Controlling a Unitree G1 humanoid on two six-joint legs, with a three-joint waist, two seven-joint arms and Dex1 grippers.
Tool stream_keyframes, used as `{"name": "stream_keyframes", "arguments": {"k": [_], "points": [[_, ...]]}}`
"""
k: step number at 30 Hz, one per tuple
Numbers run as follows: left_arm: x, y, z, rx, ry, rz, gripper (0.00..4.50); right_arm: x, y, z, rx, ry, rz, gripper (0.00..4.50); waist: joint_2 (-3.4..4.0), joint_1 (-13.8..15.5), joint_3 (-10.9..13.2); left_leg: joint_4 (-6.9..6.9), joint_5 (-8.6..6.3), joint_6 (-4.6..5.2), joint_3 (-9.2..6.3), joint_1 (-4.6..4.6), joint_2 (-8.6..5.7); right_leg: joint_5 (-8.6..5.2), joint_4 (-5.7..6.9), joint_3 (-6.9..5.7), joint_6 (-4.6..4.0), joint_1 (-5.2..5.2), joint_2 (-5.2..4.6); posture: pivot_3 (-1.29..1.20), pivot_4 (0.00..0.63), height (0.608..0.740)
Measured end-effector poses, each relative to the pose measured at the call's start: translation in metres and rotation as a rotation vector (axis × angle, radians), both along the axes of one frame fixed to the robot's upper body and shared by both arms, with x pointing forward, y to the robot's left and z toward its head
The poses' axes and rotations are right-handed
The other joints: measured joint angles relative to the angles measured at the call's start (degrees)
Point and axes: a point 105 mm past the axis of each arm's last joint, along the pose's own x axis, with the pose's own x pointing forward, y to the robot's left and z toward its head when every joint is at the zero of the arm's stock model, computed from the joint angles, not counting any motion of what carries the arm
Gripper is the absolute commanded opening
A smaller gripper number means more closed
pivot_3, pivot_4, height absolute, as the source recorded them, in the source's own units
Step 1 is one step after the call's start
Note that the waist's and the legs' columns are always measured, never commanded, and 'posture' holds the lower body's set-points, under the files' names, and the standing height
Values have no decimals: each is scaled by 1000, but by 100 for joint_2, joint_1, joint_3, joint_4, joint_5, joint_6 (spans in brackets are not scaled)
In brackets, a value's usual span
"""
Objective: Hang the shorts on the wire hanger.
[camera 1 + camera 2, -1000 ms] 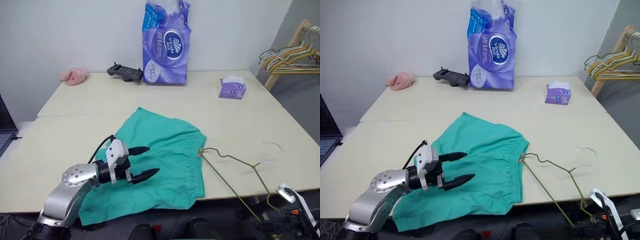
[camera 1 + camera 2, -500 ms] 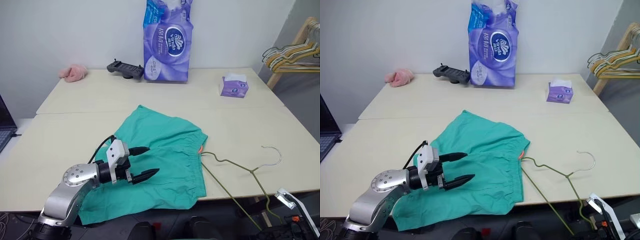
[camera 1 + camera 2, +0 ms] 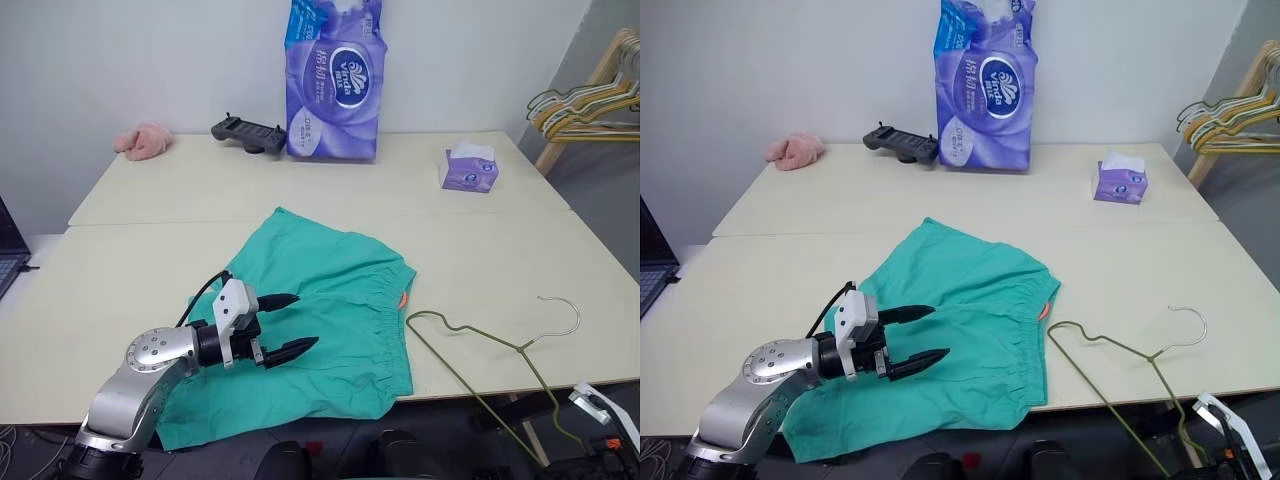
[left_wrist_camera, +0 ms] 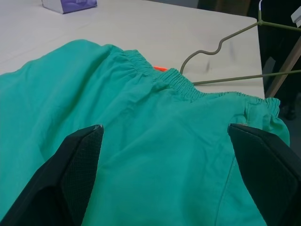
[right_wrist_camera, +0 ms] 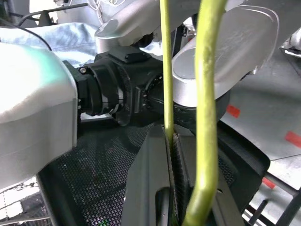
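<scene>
Shorts (image 3: 330, 310) overhang table (image 3: 150, 200) front edge; wire hanger (image 3: 480, 345) beside.

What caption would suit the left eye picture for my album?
Open left gripper hovers over teal shorts while the right gripper holds the wire hanger beside the waistband, overhanging the table edge.

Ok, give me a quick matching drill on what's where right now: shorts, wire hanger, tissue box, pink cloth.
Things:
1. shorts
2. wire hanger
3. tissue box
4. pink cloth

Places:
A. far left corner of the table, near the wall
B. spread flat under the open left gripper
C. sticking off the table's near right edge
D. far right part of the table

Pairs: 1-B, 2-C, 3-D, 4-A
</scene>
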Motion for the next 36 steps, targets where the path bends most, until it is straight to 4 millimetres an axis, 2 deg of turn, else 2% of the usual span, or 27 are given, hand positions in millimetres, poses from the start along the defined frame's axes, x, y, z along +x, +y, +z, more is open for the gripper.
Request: {"name": "stream_keyframes", "arguments": {"k": [9,13,20,27,36], "points": [[-1,0,-1,3,1,-8,4491,0,-2,9,15,-5,4,0,1,0,7,-1,-8,-3,1,-5,1,0,-10,0,2,-1,0,-47,103,740],[-1,0,-2,6,6,-14,4491,8,-5,15,10,-45,-5,0,1,-2,7,-1,-9,-3,1,-4,1,0,-10,0,2,-1,0,-48,98,740],[2,1,-2,6,3,-11,4491,17,1,21,42,-78,6,0,1,-2,8,-3,-11,-5,1,-7,1,-1,-12,-1,4,-2,0,-43,87,740],[2,1,-2,9,-7,-25,4491,16,8,7,36,-65,25,0,4,-2,7,-3,-14,-6,0,-14,1,-2,-15,-3,7,-6,-1,-34,85,740],[2,2,-4,15,-2,-23,4491,15,11,1,24,-56,31,0,4,-1,6,-3,-15,-6,0,-14,2,-1,-15,-2,8,-6,-1,-22,81,740]]}}
